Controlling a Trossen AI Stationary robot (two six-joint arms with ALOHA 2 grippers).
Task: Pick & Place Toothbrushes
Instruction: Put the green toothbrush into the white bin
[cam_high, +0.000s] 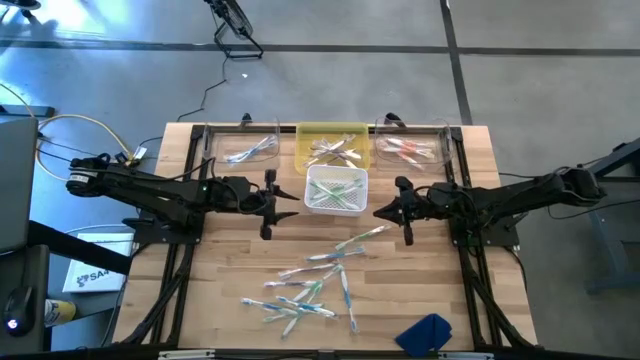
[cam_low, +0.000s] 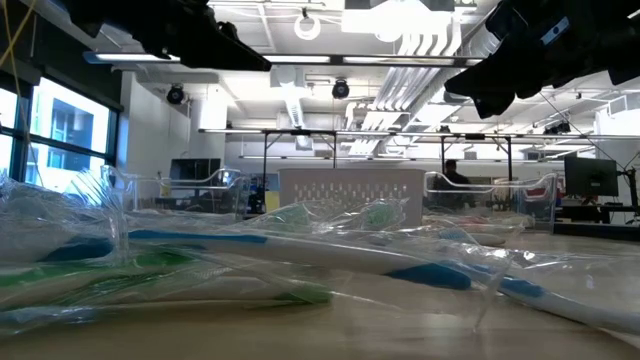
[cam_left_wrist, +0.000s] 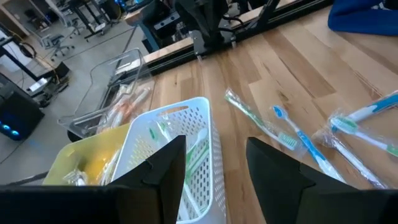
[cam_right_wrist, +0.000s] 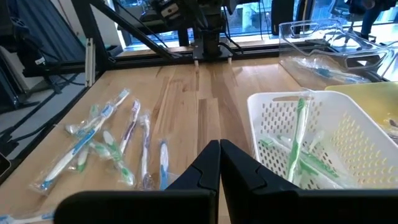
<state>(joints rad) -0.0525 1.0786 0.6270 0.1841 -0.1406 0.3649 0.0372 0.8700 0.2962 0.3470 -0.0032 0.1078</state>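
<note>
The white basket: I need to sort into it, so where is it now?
In the high view, the white basket sits mid-table between the two grippers, just in front of the yellow bin.

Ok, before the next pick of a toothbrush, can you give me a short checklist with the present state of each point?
1. left gripper empty and open, beside the white basket: ok.
2. right gripper open for a pick: not ok, its fingers are shut, with nothing between them.
3. Loose toothbrushes still on the table, so work remains: ok.
4. White basket upright, with green toothbrushes inside: ok.
5. Yellow bin and the two clear trays in a row behind the basket: ok.
6. Blue cloth apart from the loose pile: ok.
</note>
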